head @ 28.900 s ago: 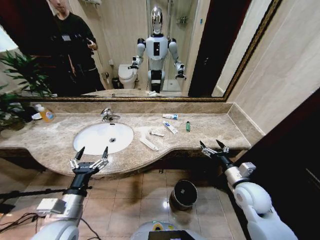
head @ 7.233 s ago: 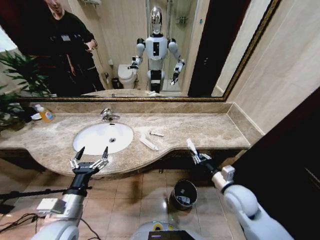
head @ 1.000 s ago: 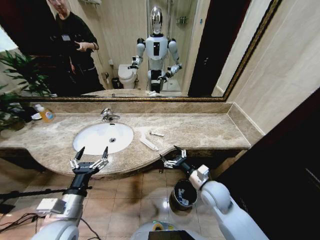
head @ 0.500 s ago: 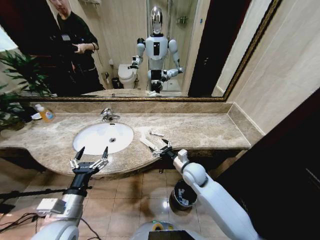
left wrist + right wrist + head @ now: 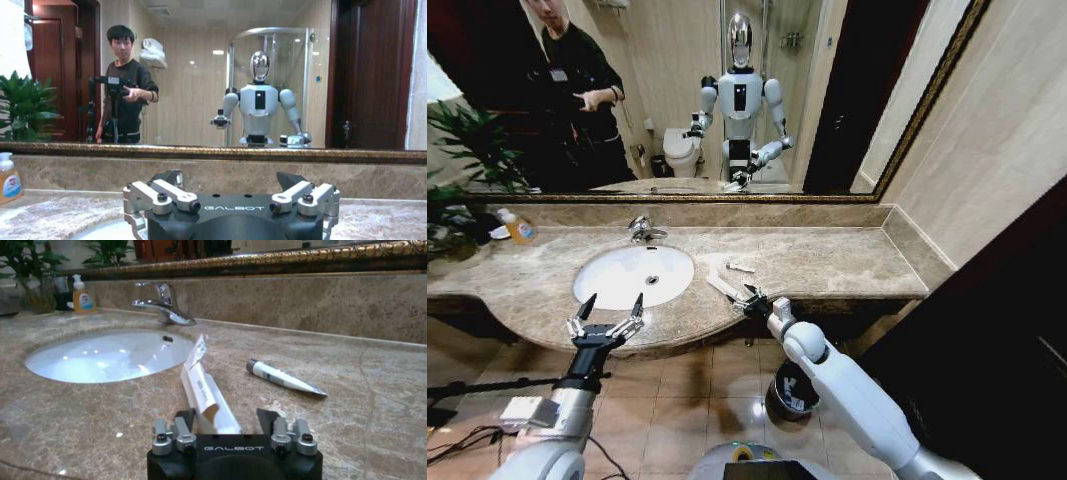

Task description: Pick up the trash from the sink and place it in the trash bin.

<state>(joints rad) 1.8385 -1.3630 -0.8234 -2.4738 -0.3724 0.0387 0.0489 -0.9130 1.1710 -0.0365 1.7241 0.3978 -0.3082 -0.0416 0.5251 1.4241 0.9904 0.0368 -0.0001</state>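
Countertop [image 5: 847,262] of brown marble spans your head view, its front edge cut by the two arms. Sink [image 5: 632,275] sits at about 8 to 9 o'clock from frame centre, white oval basin, faucet [image 5: 640,229] behind it at 12 o'clock of the bowl. From the right wrist you get the whole basin [image 5: 100,357], its near rim included.

Trash bin [image 5: 789,388] stands on the floor below the counter, at 5 o'clock from centre; you see most of it, since the right forearm only passes its edge, and white trash shows inside.

Long thin white packet [image 5: 723,286] lies on the marble just beside the sink, at 3 o'clock of the bowl. Right gripper [image 5: 749,301] is at its near end; from the wrist camera [image 5: 227,421] the fingers stand spread to either side of the packet [image 5: 207,399], whose near end is hidden by the gripper body, so you cannot tell whether they touch it.

Small white tube [image 5: 740,267] rests beyond the packet, apart from it; its dark cap and blue print read better in the wrist view [image 5: 283,378].

Left gripper [image 5: 607,315] hangs at 6 o'clock of the sink over the counter's front edge, fingers spread wide, holding nothing; its tips are fully in view in its own camera [image 5: 230,200].
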